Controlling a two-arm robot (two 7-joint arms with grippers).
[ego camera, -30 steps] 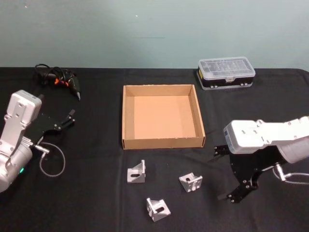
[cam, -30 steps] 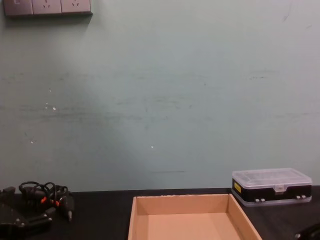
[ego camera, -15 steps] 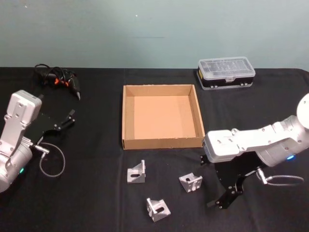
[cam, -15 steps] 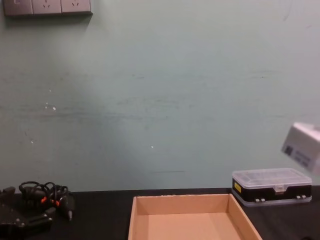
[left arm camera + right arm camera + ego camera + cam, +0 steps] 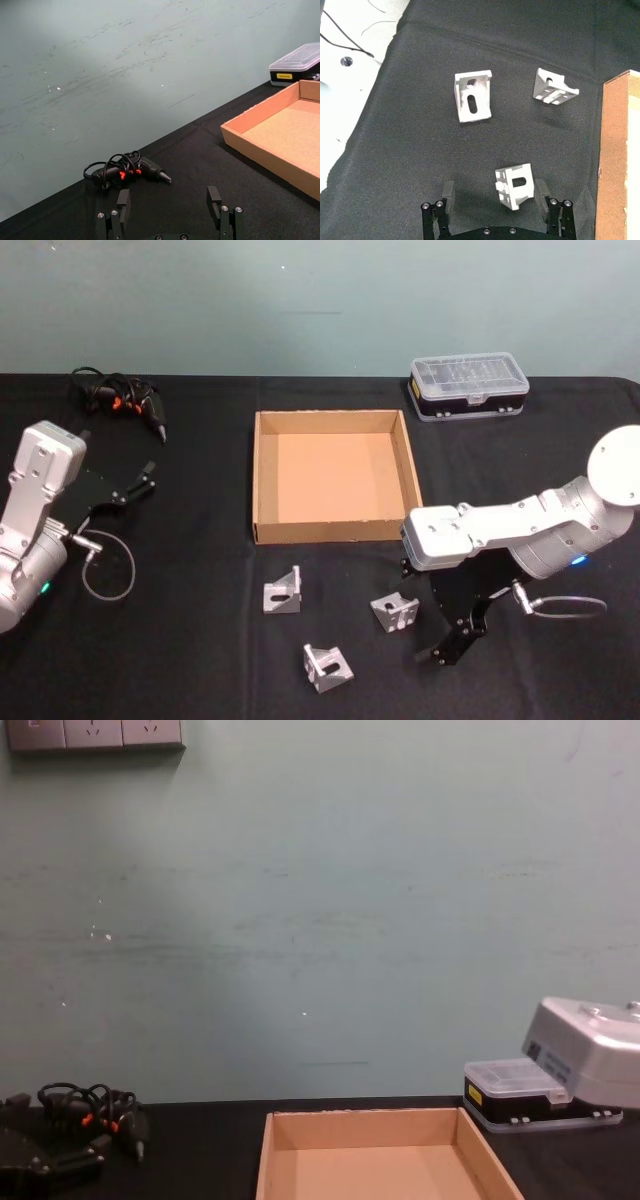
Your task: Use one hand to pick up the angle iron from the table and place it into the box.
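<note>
Metal bracket (image 5: 515, 186), lower centre: stiff, light, probably slick; take by flat sides; right gripper (image 5: 495, 192) fingers spread wide either side; left gripper (image 5: 138, 483) parked, left side, fingers wide too.

R hand (image 5: 495, 194) spread astride angle iron (image 5: 516, 185)

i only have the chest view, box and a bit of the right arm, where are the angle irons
Observer: Three lie on the table between the box and the robot: the left angle iron, the right angle iron and the near angle iron.
Operator: is the right gripper on one yet
Observer: The right gripper is open, with the right angle iron between its fingers, not gripped.
Operator: and the left one
Observer: The left gripper is open at the table's left side, near the cables.
</note>
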